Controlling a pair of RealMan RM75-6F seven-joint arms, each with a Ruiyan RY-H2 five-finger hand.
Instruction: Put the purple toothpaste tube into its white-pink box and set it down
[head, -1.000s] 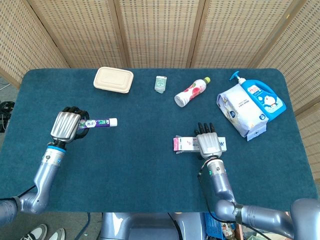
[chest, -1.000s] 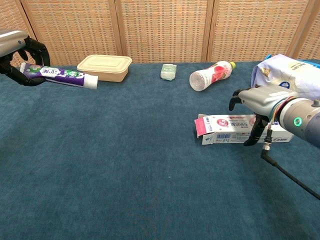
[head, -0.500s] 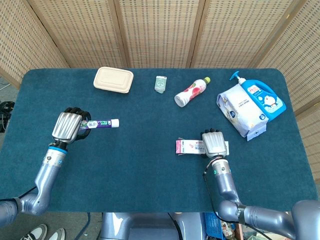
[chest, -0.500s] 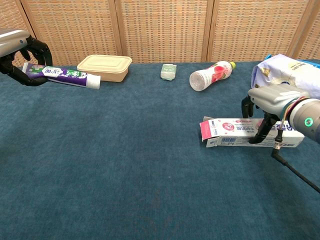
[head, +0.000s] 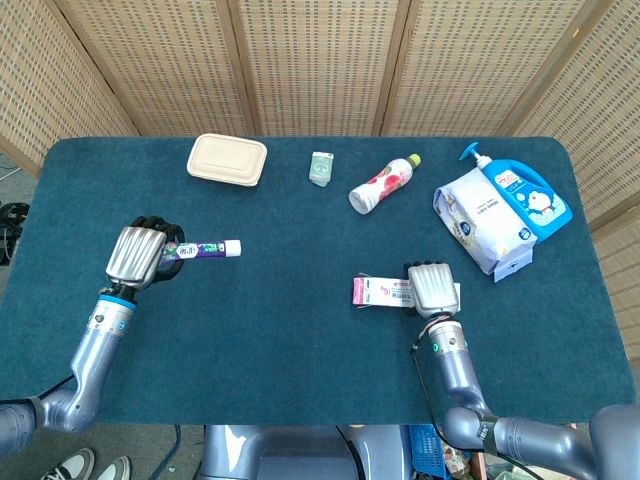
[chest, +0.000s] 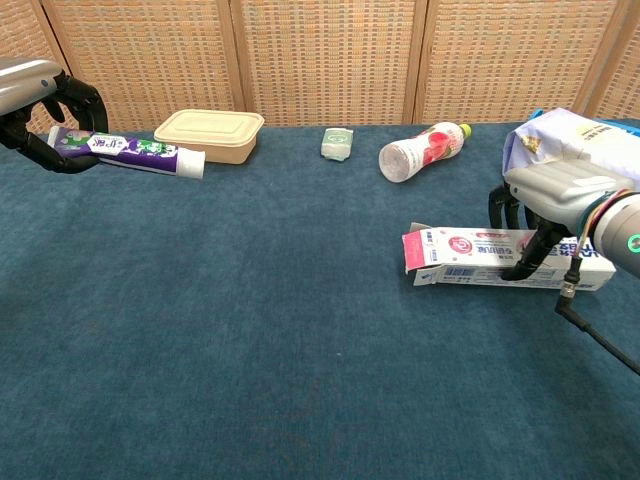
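Note:
My left hand (head: 139, 254) (chest: 45, 112) holds the purple toothpaste tube (head: 203, 249) (chest: 132, 152) by its tail end above the table's left side, the white cap pointing right. The white-pink box (head: 383, 293) (chest: 470, 258) lies right of centre, its open flap facing left. My right hand (head: 431, 287) (chest: 556, 205) grips the box's right end, fingers curled over it. In the chest view the box looks slightly raised off the cloth at that end.
Along the far edge lie a beige lidded container (head: 227, 160), a small green packet (head: 321, 168) and a fallen white bottle (head: 383, 184). A white refill bag (head: 479, 218) and a blue pump bottle (head: 528, 197) sit at the right. Blue cloth (head: 290, 340) covers the table.
My right hand closed around the box and drew it slightly right and toward me. My left hand carried the tube a little to the right.

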